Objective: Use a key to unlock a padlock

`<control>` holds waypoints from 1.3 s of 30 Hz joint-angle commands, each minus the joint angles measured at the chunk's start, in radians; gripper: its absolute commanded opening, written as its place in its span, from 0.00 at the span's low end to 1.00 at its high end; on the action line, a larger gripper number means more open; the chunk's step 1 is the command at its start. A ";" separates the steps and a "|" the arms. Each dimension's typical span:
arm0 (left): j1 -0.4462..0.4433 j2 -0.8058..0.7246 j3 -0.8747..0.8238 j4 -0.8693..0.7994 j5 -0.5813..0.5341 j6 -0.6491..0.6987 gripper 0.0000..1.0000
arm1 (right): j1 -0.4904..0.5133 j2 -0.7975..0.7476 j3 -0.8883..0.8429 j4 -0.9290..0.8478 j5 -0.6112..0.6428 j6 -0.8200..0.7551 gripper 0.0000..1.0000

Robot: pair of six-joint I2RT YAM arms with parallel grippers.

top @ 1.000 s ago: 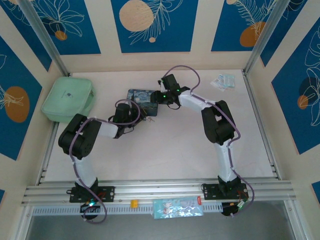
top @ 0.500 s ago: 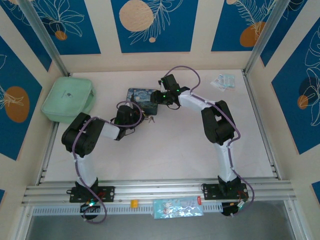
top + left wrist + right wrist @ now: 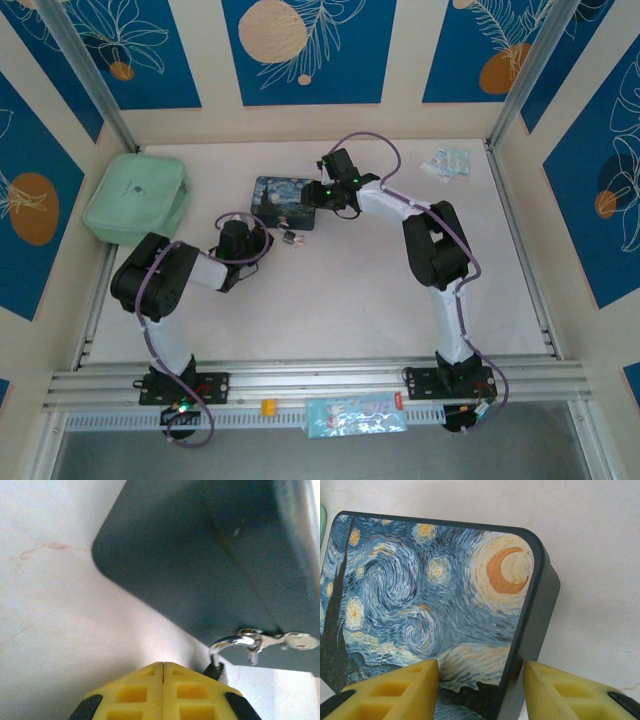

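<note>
Your left jaws are pressed together, the 2 yellow fingers (image 3: 132, 696) meeting flat along their seam with nothing between them. The padlock (image 3: 215, 670) lies on the desk (image 3: 60, 620) just past their tips and a little to the right. Its dark body is partly hidden behind the right-hand finger, and its shackle (image 3: 231, 641) arches away from the jaws toward the dark wall of the tin (image 3: 200, 565). The key (image 3: 301, 641) lies farther right of those jaws, joined to the shackle end by small silvery links, close along the foot of the tin. Your right jaws are spread across the tin's side edge. 1 finger (image 3: 395, 687) sits over the painted lid, the other (image 3: 565, 692) is outside and just beside the wall, and the tin's edge runs between them. You cannot tell from here whether either finger presses on it. From above, the padlock (image 3: 290, 238) sits between the 2 pairs of jaws.
</note>
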 commanded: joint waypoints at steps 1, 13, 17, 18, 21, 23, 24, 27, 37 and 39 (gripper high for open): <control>0.008 0.049 0.004 0.155 0.036 -0.062 0.00 | -0.005 0.031 0.013 -0.073 0.002 0.007 0.47; 0.002 0.139 0.028 0.220 0.063 -0.066 0.27 | -0.006 0.049 0.034 -0.076 -0.027 0.007 0.47; -0.004 0.178 0.066 0.232 0.071 -0.067 0.29 | -0.003 0.050 0.037 -0.081 -0.027 0.006 0.48; -0.007 0.183 0.073 0.224 0.071 -0.060 0.29 | -0.003 0.050 0.037 -0.080 -0.027 0.006 0.48; -0.015 0.195 0.105 0.225 0.089 -0.026 0.28 | -0.003 0.050 0.038 -0.076 -0.029 0.010 0.48; -0.022 0.205 0.120 0.256 0.107 -0.015 0.28 | -0.003 0.053 0.041 -0.076 -0.033 0.012 0.48; -0.022 0.214 0.122 0.291 0.116 -0.015 0.28 | -0.003 0.055 0.043 -0.077 -0.034 0.013 0.48; -0.023 0.246 0.118 0.414 0.144 -0.028 0.27 | -0.003 0.061 0.047 -0.081 -0.038 0.016 0.48; -0.066 0.245 0.025 0.510 0.165 -0.036 0.30 | -0.008 0.057 0.050 -0.085 -0.042 0.013 0.48; -0.069 0.247 0.019 0.475 0.172 -0.039 0.34 | -0.007 0.060 0.063 -0.093 -0.047 0.001 0.49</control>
